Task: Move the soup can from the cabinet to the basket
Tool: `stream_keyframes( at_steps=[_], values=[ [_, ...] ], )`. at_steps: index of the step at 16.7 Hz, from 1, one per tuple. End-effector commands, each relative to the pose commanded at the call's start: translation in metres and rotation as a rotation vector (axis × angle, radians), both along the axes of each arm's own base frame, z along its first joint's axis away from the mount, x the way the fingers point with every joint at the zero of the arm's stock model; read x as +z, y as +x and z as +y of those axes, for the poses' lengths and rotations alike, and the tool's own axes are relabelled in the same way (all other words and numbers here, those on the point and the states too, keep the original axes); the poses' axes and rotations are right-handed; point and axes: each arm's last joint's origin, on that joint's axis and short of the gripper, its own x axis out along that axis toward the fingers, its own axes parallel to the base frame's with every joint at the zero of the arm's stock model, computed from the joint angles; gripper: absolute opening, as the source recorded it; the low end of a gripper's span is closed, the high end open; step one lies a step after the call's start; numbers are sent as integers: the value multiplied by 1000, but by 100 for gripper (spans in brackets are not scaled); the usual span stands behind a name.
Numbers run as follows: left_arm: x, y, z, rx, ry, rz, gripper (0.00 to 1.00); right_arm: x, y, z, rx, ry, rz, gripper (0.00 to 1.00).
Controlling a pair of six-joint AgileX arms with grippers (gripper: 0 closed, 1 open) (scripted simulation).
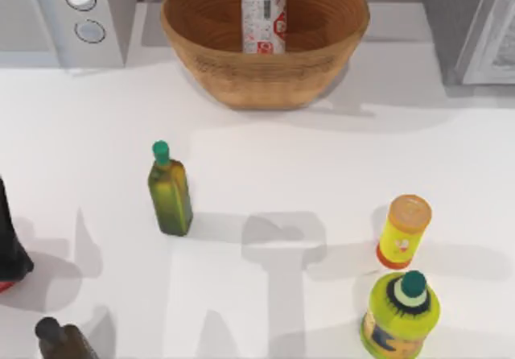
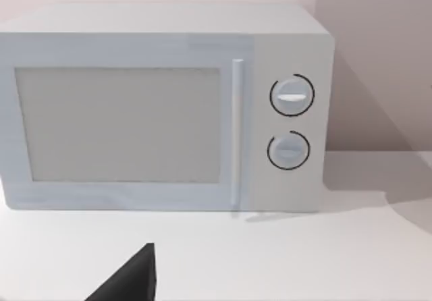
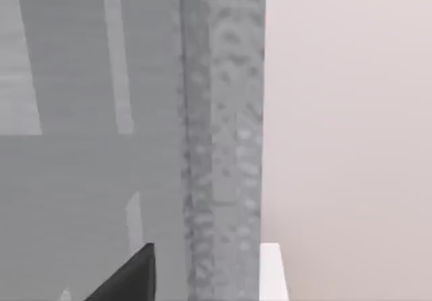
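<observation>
The soup can [image 1: 264, 19] stands upright inside the basket [image 1: 265, 73] at the desk's [image 1: 273, 174] far middle, silver top up, long axis vertical, label facing the camera. The cabinet [image 1: 483, 29] sits at far right, the microwave [image 1: 72, 17] at far left. Whether either arm's fingers are wide or narrow cannot be told

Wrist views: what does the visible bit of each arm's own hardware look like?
In the left wrist view, a matte black wedge with a straight vertical edge shows; the right wrist view has an identical black wedge. No cables, markings or colours beyond black can be seen.
</observation>
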Motion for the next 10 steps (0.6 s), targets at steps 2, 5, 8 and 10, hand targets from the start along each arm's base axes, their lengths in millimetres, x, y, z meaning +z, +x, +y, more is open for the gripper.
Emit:
stream_keyframes(
  at_steps=[2, 5, 8, 10],
  values=[
    [0, 0, 0, 0, 0, 0, 100, 41, 4, -8, 2, 10, 6, 100],
    [0, 0, 0, 0, 0, 0, 100, 106, 4, -6, 4, 24, 14, 100],
    [0, 0, 0, 0, 0, 0, 100, 169, -5, 12, 3, 24, 14, 100],
    [0, 0, 0, 0, 0, 0, 100, 203, -14, 30, 3, 17, 10, 100]
  ],
)
